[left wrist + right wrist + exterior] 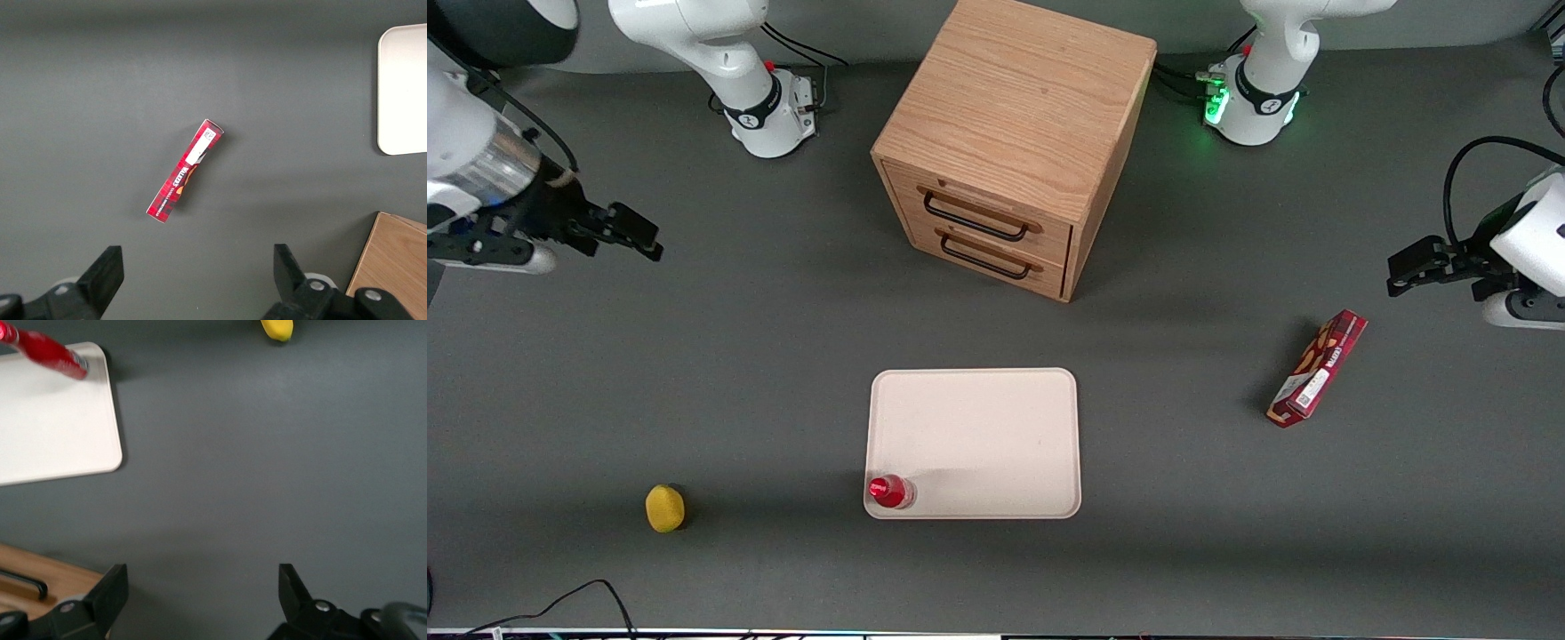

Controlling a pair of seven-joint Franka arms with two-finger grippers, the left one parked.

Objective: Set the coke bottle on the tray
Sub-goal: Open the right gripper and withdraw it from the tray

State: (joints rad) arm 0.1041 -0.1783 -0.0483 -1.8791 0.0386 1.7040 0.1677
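Grey desk (765,356). Wooden cabinet (1014,151), mid-desk and farthest from the front camera, with two shut drawers and black handles (974,218). Red snack box (1318,368), lying flat toward the parked arm's end. Small yellow object (665,508), nearest the camera, toward the working arm's end.

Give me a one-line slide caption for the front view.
Coke bottle stands upright in the tray's corner; open gripper hangs clear.

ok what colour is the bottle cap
Red, clearest in the front view: the coke bottle stands on the tray.
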